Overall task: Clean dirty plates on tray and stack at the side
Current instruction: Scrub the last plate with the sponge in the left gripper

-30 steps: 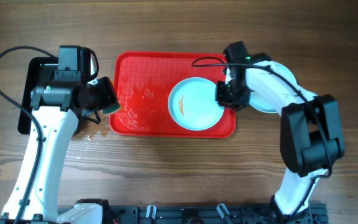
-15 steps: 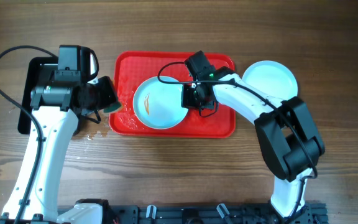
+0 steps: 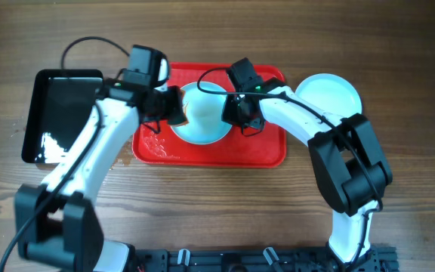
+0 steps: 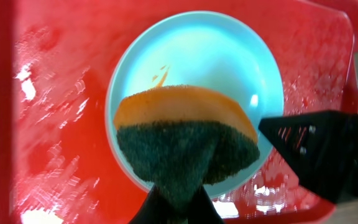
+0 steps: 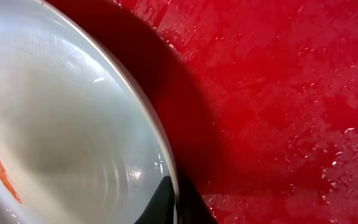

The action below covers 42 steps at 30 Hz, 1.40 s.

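Between the two grippers, on the red tray [image 3: 266,151]: one pale-blue plate [image 3: 202,121] with an orange smear. At its right rim, the right gripper [image 3: 232,117], pinched tight on the plate's edge. Over its left side, the left gripper [image 3: 175,106], clamped on an orange-and-green sponge [image 4: 185,143]. Contact between sponge and plate: unclear. Right of the right gripper, off the tray on the wooden table [image 3: 217,219], a second plate [image 3: 327,94]. Left of the left gripper, a black tray [image 3: 59,113].
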Motion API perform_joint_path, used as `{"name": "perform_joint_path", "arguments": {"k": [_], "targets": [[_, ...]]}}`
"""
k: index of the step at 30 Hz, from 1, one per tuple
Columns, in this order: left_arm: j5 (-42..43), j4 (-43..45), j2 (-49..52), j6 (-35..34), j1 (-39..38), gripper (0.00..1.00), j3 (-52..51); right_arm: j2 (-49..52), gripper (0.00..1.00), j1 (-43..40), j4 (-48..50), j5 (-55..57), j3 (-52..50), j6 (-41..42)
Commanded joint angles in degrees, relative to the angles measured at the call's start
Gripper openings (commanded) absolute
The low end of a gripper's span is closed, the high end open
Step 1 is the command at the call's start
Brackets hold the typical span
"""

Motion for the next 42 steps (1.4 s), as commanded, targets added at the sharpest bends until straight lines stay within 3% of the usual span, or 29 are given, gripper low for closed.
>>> {"name": "perform_joint_path", "arguments": {"k": [1, 7, 21, 28, 30, 33, 35, 37, 39, 42], "targets": [[1.27, 6.73, 5.51, -0.20, -3.06, 0.04, -0.35, 3.69, 0.04, -0.26, -0.96, 7.74, -1.51, 1.14], [5.40, 16.04, 14.53, -4.57, -3.76, 0.04, -0.35, 3.69, 0.04, -0.85, -3.10, 9.18, -1.51, 2.97], [6.29, 21.20, 20.11, -9.44, -7.28, 0.04, -0.35, 3.69, 0.04, -2.97, -6.40, 9.35, -1.46, 3.34], [-30.10, 12.96, 20.15, -0.11, -4.92, 0.04, -0.35, 3.69, 0.04, -2.97, -6.73, 9.35, -1.46, 2.78], [-34.67, 12.94, 19.93, 1.20, -4.46, 0.04, 0.22, 3.69, 0.04, -2.97, -6.80, 9.33, -1.46, 2.78], [-31.69, 11.87, 17.20, 0.92, -5.07, 0.04, 2.69, 3.69, 0.04, -2.97, -6.78, 9.33, -1.46, 2.78], [-14.56, 15.56, 11.47, 0.66, -6.34, 0.04, 4.07, 3.69, 0.04, -2.97, -6.73, 9.31, -1.46, 2.78], [-5.31, 18.88, 10.80, 0.50, -6.49, 0.04, 4.07, 3.69, 0.04, -2.97, -6.71, 8.66, -1.46, 2.75], [-3.41, 20.04, 12.13, -4.07, -6.49, 0.04, 4.04, 3.69, 0.04, -2.97, -6.67, 8.24, -1.46, 2.78], [-1.29, 21.14, 15.74, -5.46, -6.49, 0.04, 4.04, 3.69, 0.04, -2.97, -6.49, 7.04, -1.46, 2.73]]}}
